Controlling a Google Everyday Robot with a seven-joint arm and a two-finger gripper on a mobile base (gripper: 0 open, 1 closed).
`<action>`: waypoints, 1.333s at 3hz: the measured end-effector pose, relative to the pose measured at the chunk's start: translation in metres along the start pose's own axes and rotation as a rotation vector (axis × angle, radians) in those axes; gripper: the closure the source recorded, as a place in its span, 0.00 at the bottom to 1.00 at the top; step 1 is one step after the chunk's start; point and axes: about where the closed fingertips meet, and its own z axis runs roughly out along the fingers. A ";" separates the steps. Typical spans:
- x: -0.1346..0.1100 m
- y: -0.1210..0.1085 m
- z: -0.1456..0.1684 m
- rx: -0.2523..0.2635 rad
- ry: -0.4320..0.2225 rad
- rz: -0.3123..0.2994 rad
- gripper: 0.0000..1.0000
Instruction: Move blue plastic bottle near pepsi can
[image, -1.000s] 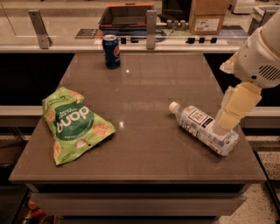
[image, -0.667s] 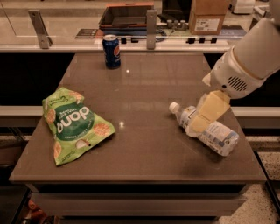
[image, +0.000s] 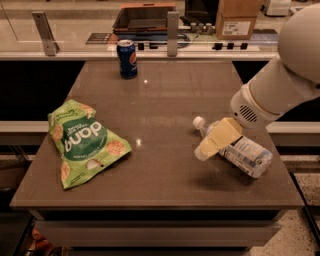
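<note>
While the blue plastic bottle (image: 246, 153) lies on its side at the right of the surface (image: 165, 100), the hand (image: 206, 149) is over its neck; it is open, not grasping. The pepsi can (image: 127, 59) stands well apart, at the back, a little left of centre.

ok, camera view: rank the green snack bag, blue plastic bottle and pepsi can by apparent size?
1. green snack bag, clearly largest.
2. blue plastic bottle, partly hidden by the end effector over its neck end.
3. pepsi can, smallest, though it stands farthest from the camera, which shrinks it.
</note>
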 end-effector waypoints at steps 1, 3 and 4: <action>0.029 -0.015 -0.005 0.084 0.054 0.131 0.00; 0.036 -0.021 0.016 0.117 0.141 0.098 0.41; 0.021 -0.012 0.045 0.071 0.185 0.017 0.64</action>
